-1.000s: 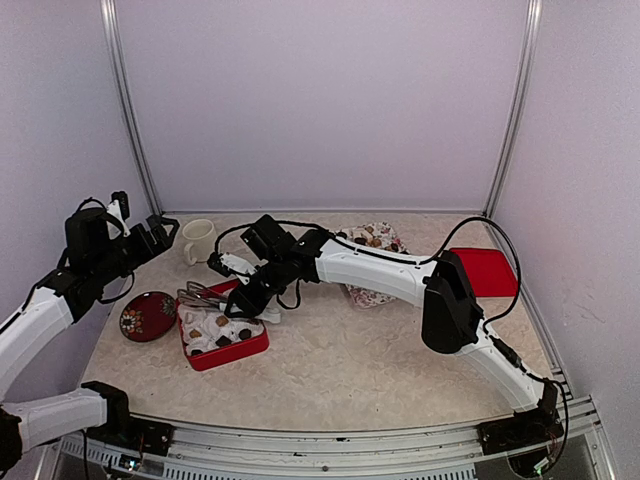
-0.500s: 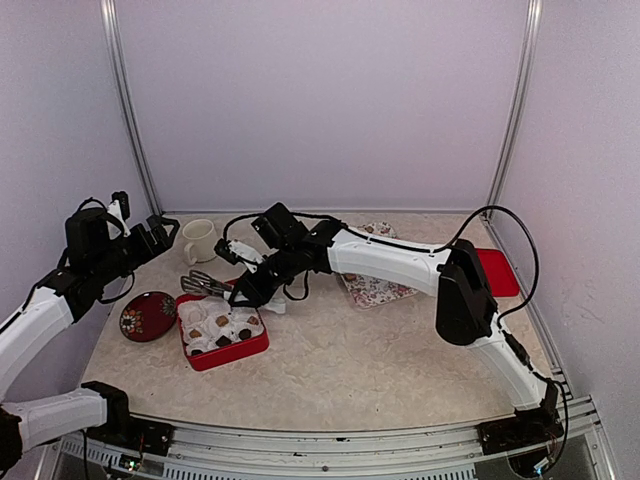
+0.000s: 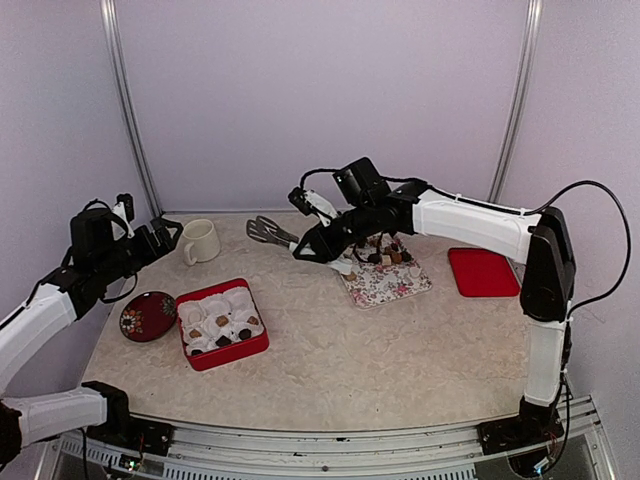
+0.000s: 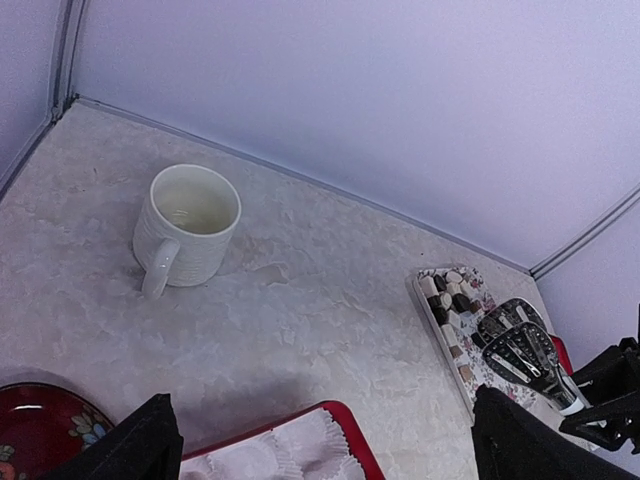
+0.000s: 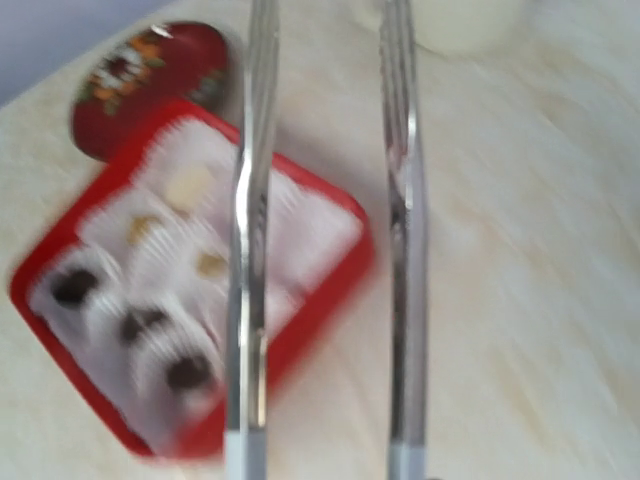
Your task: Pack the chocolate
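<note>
The right claw (image 3: 330,243) is clamped on tongs (image 3: 266,230), held above the desk (image 3: 400,350) near its back edge. Most chocolate (image 3: 385,255) lies on the patterned tray (image 3: 400,287) there. Further pieces sit in the red box (image 3: 256,345) toward the front left corner. The left claw (image 3: 165,232) stands apart over the left edge.

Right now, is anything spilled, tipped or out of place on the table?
Nothing stands out. The chocolate sits in the red box's paper cups and on the floral tray, none loose on the table that I can see; the mug stands upright.
</note>
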You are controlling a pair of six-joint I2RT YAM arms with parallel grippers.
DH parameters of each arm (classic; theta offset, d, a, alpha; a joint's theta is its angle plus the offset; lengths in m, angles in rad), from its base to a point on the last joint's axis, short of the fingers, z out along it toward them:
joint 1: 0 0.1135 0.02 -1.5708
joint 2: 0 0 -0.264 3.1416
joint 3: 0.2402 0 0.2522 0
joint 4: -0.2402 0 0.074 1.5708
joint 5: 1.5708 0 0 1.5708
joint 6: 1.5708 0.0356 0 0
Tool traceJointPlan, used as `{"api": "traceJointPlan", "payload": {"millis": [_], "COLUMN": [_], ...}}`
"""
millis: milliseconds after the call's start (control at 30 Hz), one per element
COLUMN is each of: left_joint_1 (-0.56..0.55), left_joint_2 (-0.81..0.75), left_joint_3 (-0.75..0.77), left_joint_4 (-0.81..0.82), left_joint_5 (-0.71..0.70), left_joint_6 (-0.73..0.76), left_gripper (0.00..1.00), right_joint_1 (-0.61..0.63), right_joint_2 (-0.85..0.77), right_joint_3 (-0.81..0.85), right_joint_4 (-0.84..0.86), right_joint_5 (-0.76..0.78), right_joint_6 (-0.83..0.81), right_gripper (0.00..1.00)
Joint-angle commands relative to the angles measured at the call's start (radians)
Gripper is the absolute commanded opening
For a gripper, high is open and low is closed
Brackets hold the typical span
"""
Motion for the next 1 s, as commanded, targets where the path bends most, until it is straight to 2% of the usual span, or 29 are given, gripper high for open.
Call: {"api": "traceJointPlan", "payload": {"millis": [0, 300, 500, 733, 967], "left_joint_1": [0.005, 0.002, -0.007, -0.016, -0.020], "left_joint_2": [0.015, 0.035, 0.077, 0.106, 0.123], "left_joint_3": [0.001, 0.007, 0.015, 0.036, 0.031], "left_joint_4": [0.024, 0.043, 0.061, 0.058, 0.078], "left_joint_5": [0.019, 0.031, 0.038, 0.025, 0.031], "left_joint_6": [-0.005, -0.012, -0.016, -0.016, -0.017], "left_gripper": [0.99, 0.99, 0.99, 0.99, 0.99], "right_joint_1": [-0.086, -0.273, -0.413, -0.434, -0.440], "right_joint_2": [-0.159, -0.469, -0.610, -0.703, -0.714], "right_joint_3": [-0.211, -0.633, -0.833, -0.993, -1.056], "right_joint_4": [0.046, 0.038, 0.050, 0.107, 0.112], "right_joint_5": [0.044, 0.165, 0.206, 0.282, 0.318], "right_joint_6": [-0.003, 0.070, 0.147, 0.287, 0.333], "right_gripper": [0.37, 0.37, 0.38, 0.39, 0.38]}}
